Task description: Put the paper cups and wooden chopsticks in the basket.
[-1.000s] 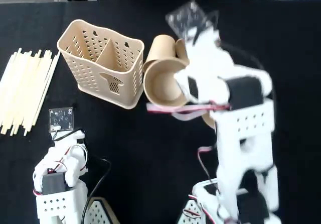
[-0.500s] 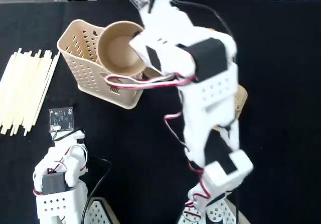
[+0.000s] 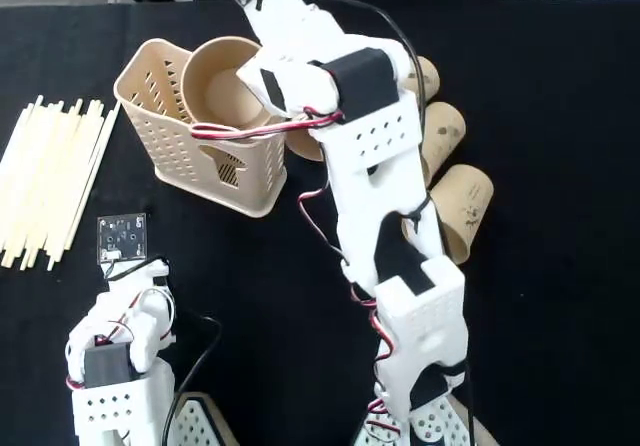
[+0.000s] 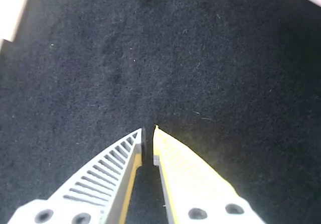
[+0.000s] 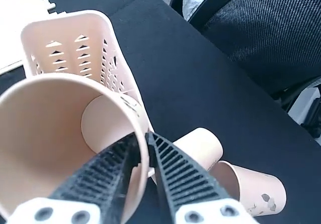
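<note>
A tan paper cup [image 3: 222, 86] hangs tilted over the beige perforated basket [image 3: 170, 136], its mouth turned up toward the camera. My right gripper [image 3: 263, 88] is shut on the cup's rim; in the right wrist view the fingers [image 5: 168, 158] pinch the cup [image 5: 60, 128] wall above the basket [image 5: 75, 38]. Three more paper cups [image 3: 440, 131] lie on their sides to the right of the arm. Wooden chopsticks [image 3: 50, 176] lie in a loose bundle at the far left. My left gripper [image 4: 148, 131] is shut on nothing, just above the black cloth.
The left arm [image 3: 115, 351] sits folded at the near left corner. A further cup [image 3: 300, 146] lies partly hidden under the right arm, beside the basket. Black cloth [image 3: 560, 116] covers the whole table. A dark chair [image 5: 261, 28] stands behind the far edge.
The right arm has swung left and up with the cup, from beside the basket to over its opening. Cups on the right came into view. The left arm stayed still.
</note>
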`<state>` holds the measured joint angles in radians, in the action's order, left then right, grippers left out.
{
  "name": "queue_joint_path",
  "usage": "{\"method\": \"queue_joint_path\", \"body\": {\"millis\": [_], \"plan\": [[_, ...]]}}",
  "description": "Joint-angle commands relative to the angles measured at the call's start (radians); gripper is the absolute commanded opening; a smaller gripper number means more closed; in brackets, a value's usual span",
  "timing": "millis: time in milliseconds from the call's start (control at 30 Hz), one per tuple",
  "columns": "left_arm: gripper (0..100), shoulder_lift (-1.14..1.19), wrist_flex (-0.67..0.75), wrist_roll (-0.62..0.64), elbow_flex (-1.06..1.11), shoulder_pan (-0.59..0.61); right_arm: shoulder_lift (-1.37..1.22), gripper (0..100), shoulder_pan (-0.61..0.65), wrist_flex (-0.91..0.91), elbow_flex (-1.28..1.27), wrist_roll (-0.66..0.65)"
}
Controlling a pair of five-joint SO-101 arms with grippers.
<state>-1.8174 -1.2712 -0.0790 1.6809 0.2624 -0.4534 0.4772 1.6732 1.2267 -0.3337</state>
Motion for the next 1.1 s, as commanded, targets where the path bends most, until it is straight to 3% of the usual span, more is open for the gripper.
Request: {"method": "queue_joint_path", "body": {"millis": [0,300,500,567,867,1067], "plan": [[5,-0.002,0.0,-0.002,0.019,-0.001,0.004,1.1,-0.054,0.014,0.045,-0.008],[5,-0.002,0.0,-0.002,0.019,-0.001,-0.03,2.8,-0.068,0.031,0.044,-0.008],[5,-0.002,0.0,-0.002,0.019,-0.001,-0.044,32.7,-0.043,0.023,0.051,-0.014],[5,-0.002,0.0,-0.002,0.019,-0.001,-0.041,38.4,-0.034,0.023,0.053,-0.015],[5,-0.002,0.0,-0.002,0.019,-0.001,-0.041,31.6,-0.077,0.095,0.259,-0.028],[5,-0.002,0.0,-0.002,0.019,-0.001,0.084,28.6,-0.215,0.095,-0.025,-0.155]]}}
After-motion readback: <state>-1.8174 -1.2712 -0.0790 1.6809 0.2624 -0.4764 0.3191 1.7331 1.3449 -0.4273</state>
